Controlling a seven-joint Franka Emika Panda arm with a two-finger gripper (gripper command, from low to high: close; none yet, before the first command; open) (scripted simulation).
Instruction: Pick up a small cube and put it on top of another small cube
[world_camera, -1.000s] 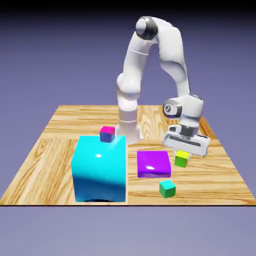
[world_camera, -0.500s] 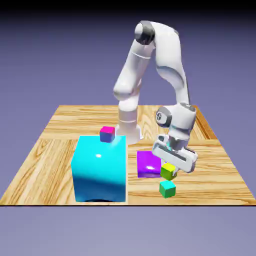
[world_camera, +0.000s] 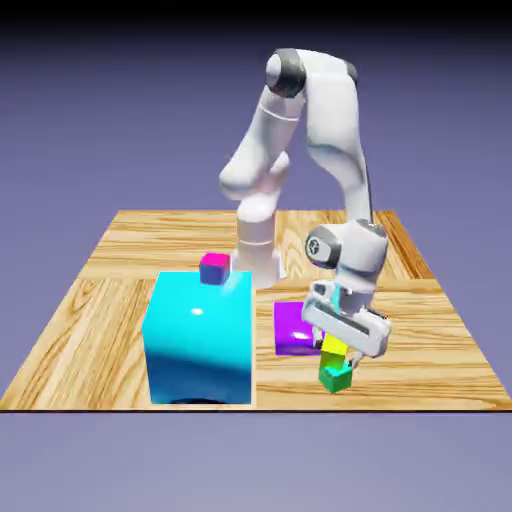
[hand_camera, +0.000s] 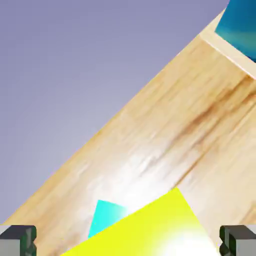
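Observation:
My gripper (world_camera: 338, 347) is shut on the small lime cube (world_camera: 333, 348) and holds it right over the small teal-green cube (world_camera: 335, 378), near the table's front edge. I cannot tell whether the two cubes touch. In the hand view the lime cube (hand_camera: 145, 231) fills the bottom between the grey fingertips (hand_camera: 18, 240), and a corner of the teal-green cube (hand_camera: 102, 215) peeks out from behind it. The hand is tilted.
A purple block (world_camera: 291, 327) lies just to the exterior view's left of the gripper. A huge cyan cube (world_camera: 198, 335) stands further left, with a pink-topped small cube (world_camera: 214, 267) behind it. The cyan cube (hand_camera: 241, 24) also shows in the hand view's top right corner.
The arm has carried the lime cube toward the table's front and to the exterior view's left, lowering it from beside the purple block to just above the teal-green cube.

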